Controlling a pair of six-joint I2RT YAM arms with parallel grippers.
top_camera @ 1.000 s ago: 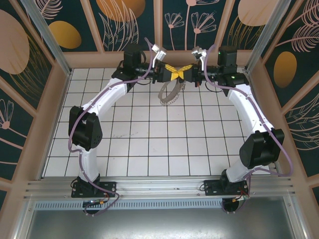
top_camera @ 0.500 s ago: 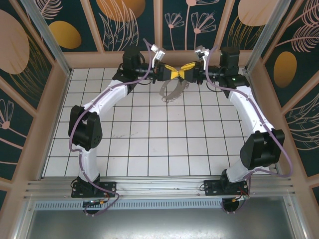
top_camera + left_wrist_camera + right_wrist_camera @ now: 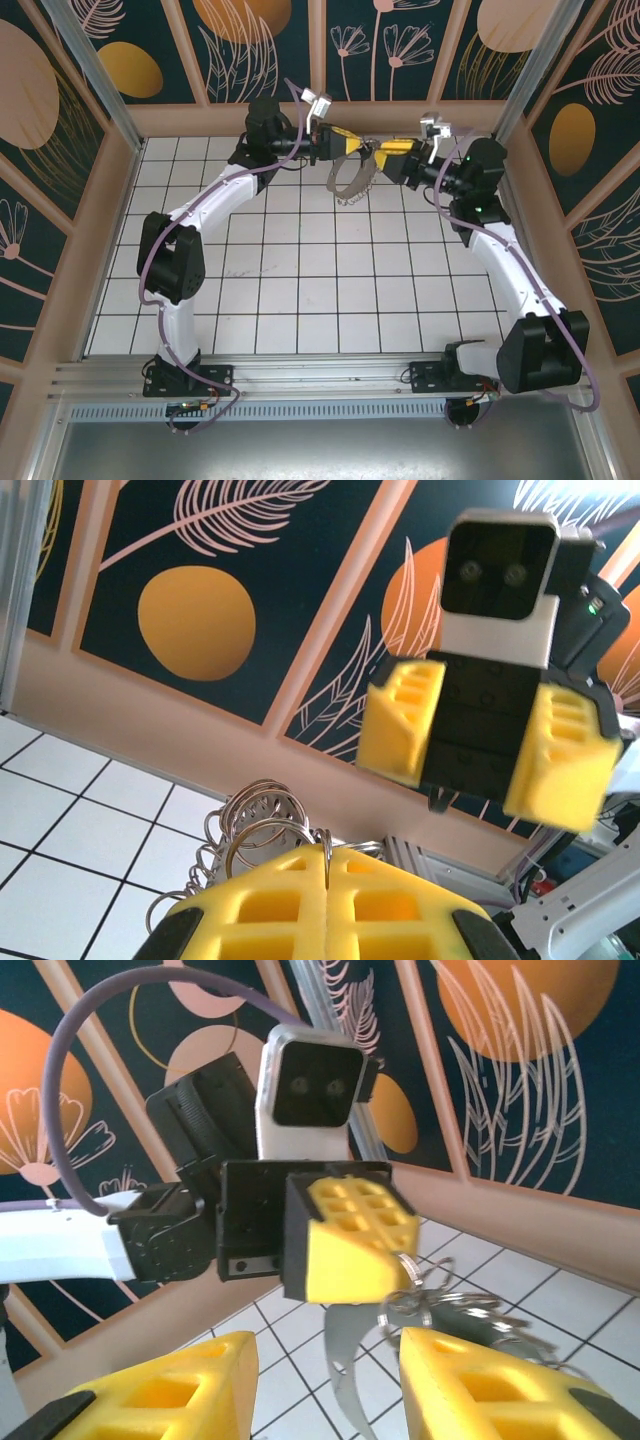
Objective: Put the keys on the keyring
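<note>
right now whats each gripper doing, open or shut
left gripper: shut on the keyring
right gripper: open, holding nothing

My right gripper no longer meets the left gripper: it now sits back to the right with its fingers spread, and its arm swings outward. The left fingers now pinch fully shut, and the keyring hangs from them alone.

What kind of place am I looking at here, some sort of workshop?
Probably a small robot test booth, not a workshop: a white tiled table boxed in by leaf-patterned wall panels, with a left arm and right arm bolted to a metal rail.
</note>
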